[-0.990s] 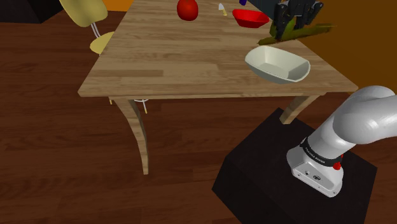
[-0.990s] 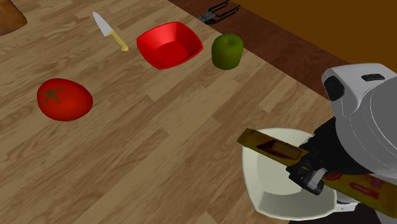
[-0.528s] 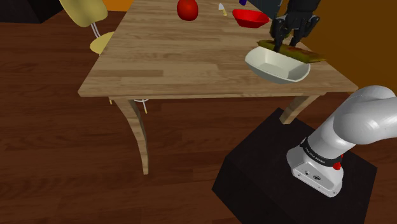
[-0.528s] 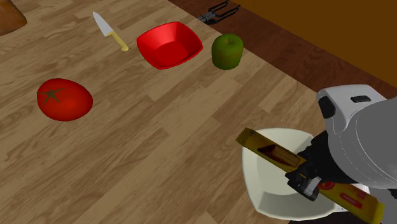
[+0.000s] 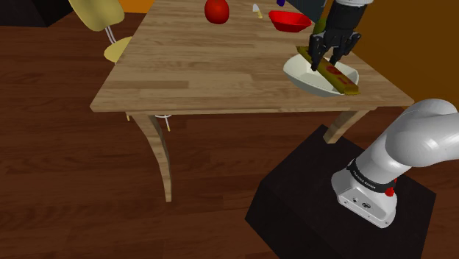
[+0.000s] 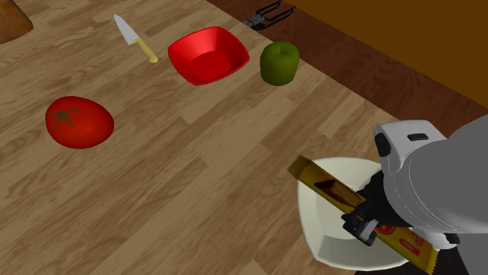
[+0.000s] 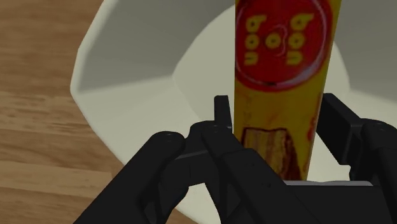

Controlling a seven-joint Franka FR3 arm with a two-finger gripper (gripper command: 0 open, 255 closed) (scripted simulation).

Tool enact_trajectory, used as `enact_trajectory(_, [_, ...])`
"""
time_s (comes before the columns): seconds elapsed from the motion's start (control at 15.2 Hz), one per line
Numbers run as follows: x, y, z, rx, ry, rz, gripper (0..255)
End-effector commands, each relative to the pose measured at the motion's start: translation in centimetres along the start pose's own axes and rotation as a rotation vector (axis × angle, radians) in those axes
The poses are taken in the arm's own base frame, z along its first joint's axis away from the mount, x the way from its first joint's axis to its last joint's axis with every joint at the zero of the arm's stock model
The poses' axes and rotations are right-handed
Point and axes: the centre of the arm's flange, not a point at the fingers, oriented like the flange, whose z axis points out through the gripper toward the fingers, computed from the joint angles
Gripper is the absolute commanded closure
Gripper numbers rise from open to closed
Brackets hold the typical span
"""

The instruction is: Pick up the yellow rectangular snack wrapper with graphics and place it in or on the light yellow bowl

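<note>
A long yellow snack wrapper [image 7: 283,63] with a red round logo lies slanted across the pale yellow bowl [image 5: 309,77], its ends reaching over the rim. My gripper [image 5: 327,62] stands over the bowl, shut on the wrapper's [image 5: 340,76] middle. In the wrist view the black fingers [image 7: 224,118] clasp the wrapper from both sides, with the bowl's inside [image 7: 127,70] below. From the second exterior view the wrapper [image 6: 324,183] runs diagonally over the bowl [image 6: 328,234], and the hand [image 6: 360,223] covers its middle.
The bowl sits near the wooden table's corner [image 5: 393,96] closest to the stand [image 5: 324,199]. Farther off on the table are a red bowl [image 6: 207,55], a green apple [image 6: 279,62], a knife [image 6: 134,37] and a tomato [image 6: 78,122]. A yellow chair [image 5: 103,22] stands at the far side.
The gripper has come down with the wrapper and turned it. The wrapper went from hanging level beyond the bowl to lying slanted across the bowl.
</note>
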Motion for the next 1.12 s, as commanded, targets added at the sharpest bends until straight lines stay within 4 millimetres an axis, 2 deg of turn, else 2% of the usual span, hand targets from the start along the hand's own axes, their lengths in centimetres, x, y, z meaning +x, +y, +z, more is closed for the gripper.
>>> enact_trajectory(0.0, [0.0,0.0,0.5,-0.003,-0.006,0.000,255])
enact_trajectory(0.33, [0.0,0.0,0.5,-0.003,-0.006,0.000,255])
enact_trajectory(0.4, [0.0,0.0,0.5,-0.004,-0.006,0.000,0])
enact_trajectory(0.73, [0.0,0.0,0.5,-0.003,-0.006,0.000,0])
enact_trajectory(0.99, [0.0,0.0,-4.5,-0.003,-0.006,0.000,0])
enact_trajectory(1.06, [0.0,0.0,-4.5,-0.003,-0.006,0.000,0])
